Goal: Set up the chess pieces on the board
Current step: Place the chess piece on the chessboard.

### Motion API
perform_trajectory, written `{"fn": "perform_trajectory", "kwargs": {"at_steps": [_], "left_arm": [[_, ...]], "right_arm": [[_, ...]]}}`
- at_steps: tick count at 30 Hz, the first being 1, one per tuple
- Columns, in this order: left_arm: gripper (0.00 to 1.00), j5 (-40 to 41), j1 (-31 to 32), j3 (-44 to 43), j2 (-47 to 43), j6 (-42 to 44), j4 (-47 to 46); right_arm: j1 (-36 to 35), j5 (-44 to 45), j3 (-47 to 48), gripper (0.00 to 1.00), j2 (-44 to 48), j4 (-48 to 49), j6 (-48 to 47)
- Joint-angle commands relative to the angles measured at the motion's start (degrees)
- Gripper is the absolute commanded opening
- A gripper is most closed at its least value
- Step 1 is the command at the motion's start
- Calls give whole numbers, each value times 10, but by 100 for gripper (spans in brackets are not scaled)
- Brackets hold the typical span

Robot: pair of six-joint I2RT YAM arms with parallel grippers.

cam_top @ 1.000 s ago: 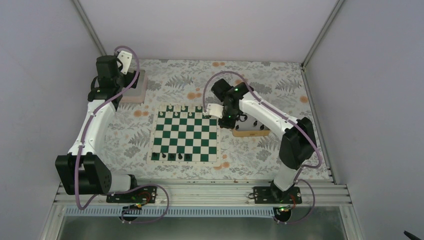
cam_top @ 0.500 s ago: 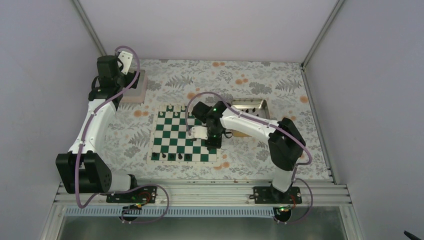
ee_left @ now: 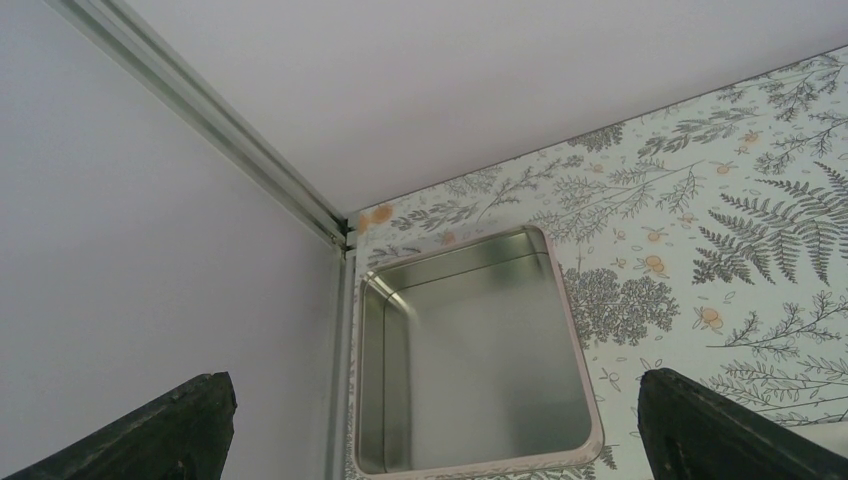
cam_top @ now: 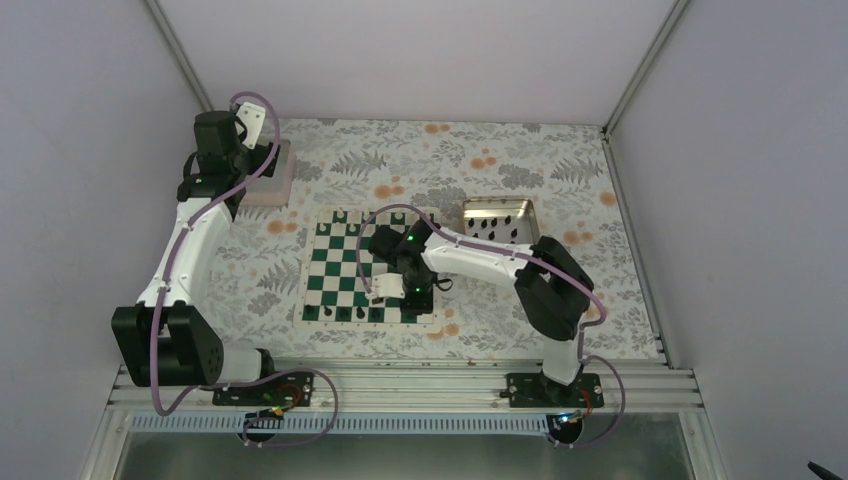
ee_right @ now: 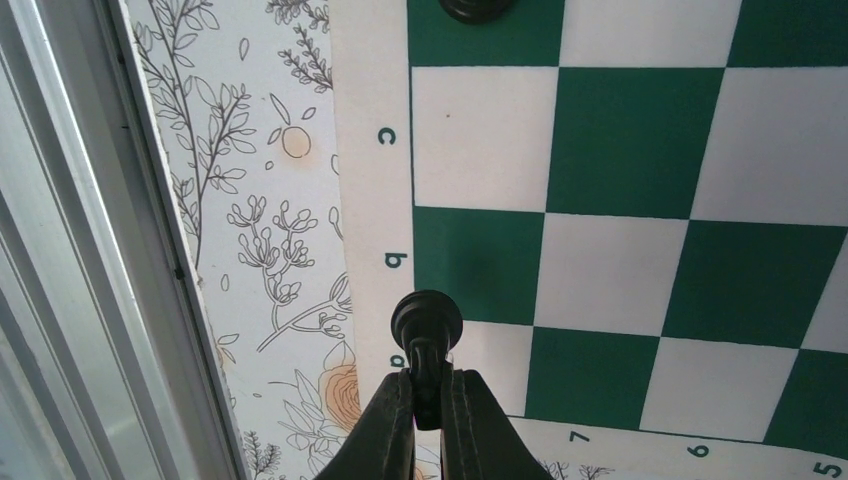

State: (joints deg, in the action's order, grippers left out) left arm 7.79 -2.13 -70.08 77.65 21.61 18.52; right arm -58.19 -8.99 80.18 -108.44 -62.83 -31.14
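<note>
Right gripper (ee_right: 428,388) pinched on the stem of a small black round-headed chess piece (ee_right: 427,318) over the near edge of the flat green-and-white checkered board (ee_right: 620,150); left gripper (ee_left: 435,400) spread wide above a pale pinkish square tray (ee_left: 577,350), beyond the board's far-left corner.

Floral table (cam_top: 560,170), board (cam_top: 335,265), metal tray (cam_top: 495,203), pinkish tray (cam_top: 283,185) (left)

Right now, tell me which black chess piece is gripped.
The black piece pinched in the right gripper, over the board's edge. The other pieces stand free on the board or sit in the metal tray.
</note>
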Motion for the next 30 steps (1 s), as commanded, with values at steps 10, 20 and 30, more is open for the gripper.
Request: {"fn": "perform_trajectory", "kwargs": {"at_steps": [10, 20, 30], "left_arm": [[100, 0, -2, -2, 4, -3, -12], [100, 1, -2, 6, -2, 2, -16], [100, 3, -2, 9, -2, 4, -15]], "right_arm": [[-8, 8, 26, 5, -38, 7, 8], [-8, 16, 36, 6, -45, 9, 7], [-7, 10, 33, 8, -48, 5, 4]]}}
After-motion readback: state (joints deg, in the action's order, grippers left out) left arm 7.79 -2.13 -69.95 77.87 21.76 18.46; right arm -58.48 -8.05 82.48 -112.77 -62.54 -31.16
